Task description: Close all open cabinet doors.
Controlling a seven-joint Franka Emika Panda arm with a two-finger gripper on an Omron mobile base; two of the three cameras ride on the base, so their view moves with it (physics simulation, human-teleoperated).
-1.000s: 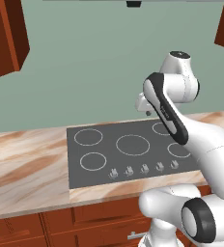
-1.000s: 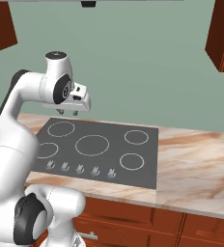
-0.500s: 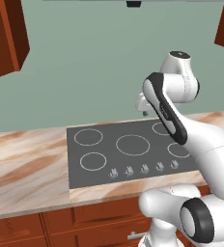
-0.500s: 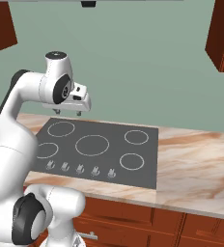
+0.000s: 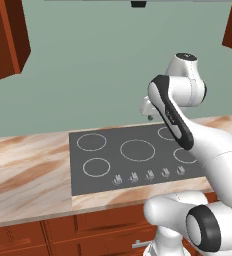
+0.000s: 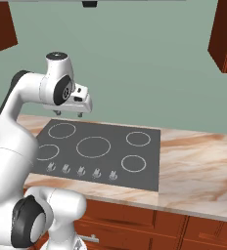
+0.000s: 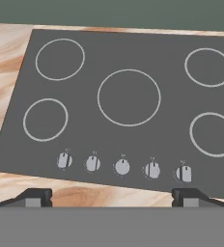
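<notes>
Kitchen, rendered: grey-green wall, marbled worktop [image 5: 28, 175] across the middle of both base views, with a dark hob [image 5: 133, 155] set into it.

Hob: five ring burners and a row of five knobs [image 7: 122, 166] along its near edge, seen at an angle in the hand view.

Drawers [image 5: 93, 225]: low wooden fronts under the worktop, at the bottom of the left base view.

Cabinet doors: one [image 5: 5, 42] stands at the upper left of the left base view, apparently swung out from the wall; another [image 6: 225, 36] at the upper right of the right base view, cut by the frame edge, looks likewise angled open. Handles not visible.

Claw [image 6: 67, 113]: hangs over the back of the hob, centre-left of the right base view, pointing down at the burners, well apart from either door. Fingertips [image 7: 34, 197] sit far apart at the bottom corners of the hand view, so it is spread wide and empty.

Progress, as judged: nothing closed yet; both visible doors remain to be reached and pushed shut.
</notes>
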